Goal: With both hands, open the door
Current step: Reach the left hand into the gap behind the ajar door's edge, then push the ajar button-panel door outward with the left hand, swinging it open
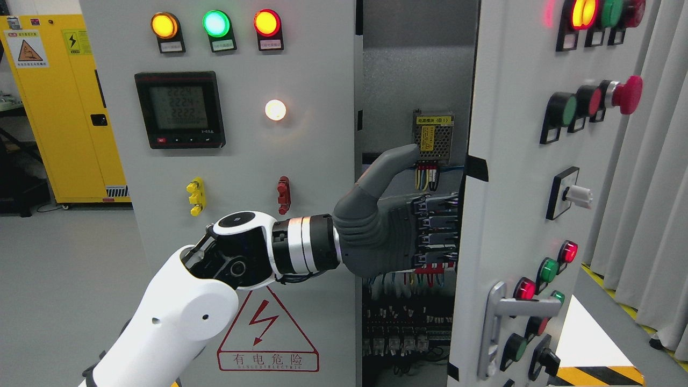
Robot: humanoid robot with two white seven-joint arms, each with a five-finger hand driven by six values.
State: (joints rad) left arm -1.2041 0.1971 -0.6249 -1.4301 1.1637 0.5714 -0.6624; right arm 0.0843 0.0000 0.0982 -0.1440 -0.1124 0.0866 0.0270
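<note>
Left hand reaching from lower left across cabinet front, thumb raised, fingers hooked around inner edge of right door. Door ajar, swung outward at cabinet's right side.

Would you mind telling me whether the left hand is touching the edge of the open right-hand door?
Touching. In the head view the left hand reaches into the gap and its fingers run up to the door edge and vanish behind it.

Bright, even indoor light, sharp focus throughout. Round white indicator lamp on grey metal left door blooms with glare. Cabinet interior behind doors shadowed. Red glow haloes top right.
</note>
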